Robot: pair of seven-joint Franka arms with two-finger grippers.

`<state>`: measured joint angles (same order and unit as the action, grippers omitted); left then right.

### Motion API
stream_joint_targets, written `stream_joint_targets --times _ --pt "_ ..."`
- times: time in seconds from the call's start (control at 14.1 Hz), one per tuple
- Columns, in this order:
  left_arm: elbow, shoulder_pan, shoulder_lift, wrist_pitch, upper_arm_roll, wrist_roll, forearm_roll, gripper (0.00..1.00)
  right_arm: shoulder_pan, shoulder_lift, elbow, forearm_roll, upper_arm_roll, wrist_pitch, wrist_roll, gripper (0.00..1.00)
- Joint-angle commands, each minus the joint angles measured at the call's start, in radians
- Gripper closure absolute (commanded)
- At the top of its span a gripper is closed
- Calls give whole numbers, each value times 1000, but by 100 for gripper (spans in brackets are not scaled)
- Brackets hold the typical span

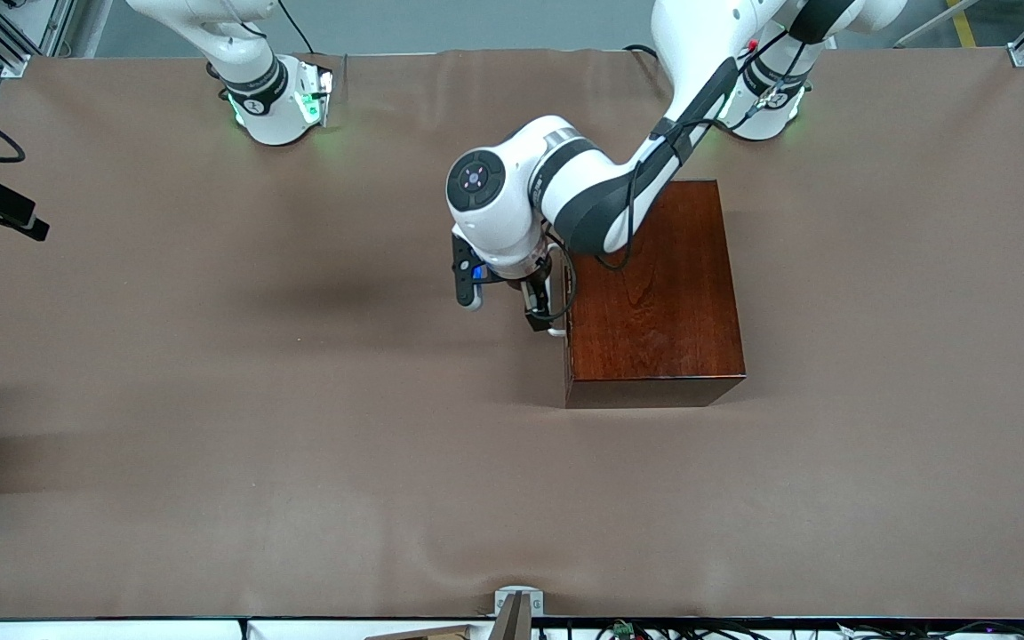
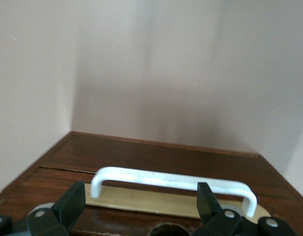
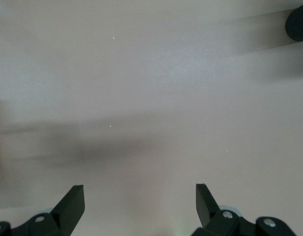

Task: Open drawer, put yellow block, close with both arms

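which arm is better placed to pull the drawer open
Left. The left gripper hangs open right at the drawer's white handle, fingers either side. The right gripper waits open over bare table.

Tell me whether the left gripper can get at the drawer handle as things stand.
Probably yes. The left gripper is open right at the white handle on the drawer front, a finger toward each end of the bar, nothing between. The drawer looks shut.
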<state>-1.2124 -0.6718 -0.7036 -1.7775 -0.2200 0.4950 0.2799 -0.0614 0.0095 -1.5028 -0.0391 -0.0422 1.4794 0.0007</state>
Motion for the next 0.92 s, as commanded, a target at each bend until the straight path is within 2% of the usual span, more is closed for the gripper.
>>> stream_joint_targets --times 0.0,0.14,0.36,0.71,0.85 --pt "-30 14 110 -14 5 -90 12 0 -12 0 7 8 8 -8 16 0" --pt "-36 67 198 6 10 -194 -13 0 -9 3 3 8 10 -10 10 0" --pt "-38 225 318 133 8 -305 -77 0 -8 6 4 10 10 -8 15 0" --pt "-55 487 449 286 2 -311 -194 0 -12 6 9 10 10 -8 13 0" --pt "-65 541 486 335 11 -314 -226 0 -12 6 9 10 8 -8 13 0"
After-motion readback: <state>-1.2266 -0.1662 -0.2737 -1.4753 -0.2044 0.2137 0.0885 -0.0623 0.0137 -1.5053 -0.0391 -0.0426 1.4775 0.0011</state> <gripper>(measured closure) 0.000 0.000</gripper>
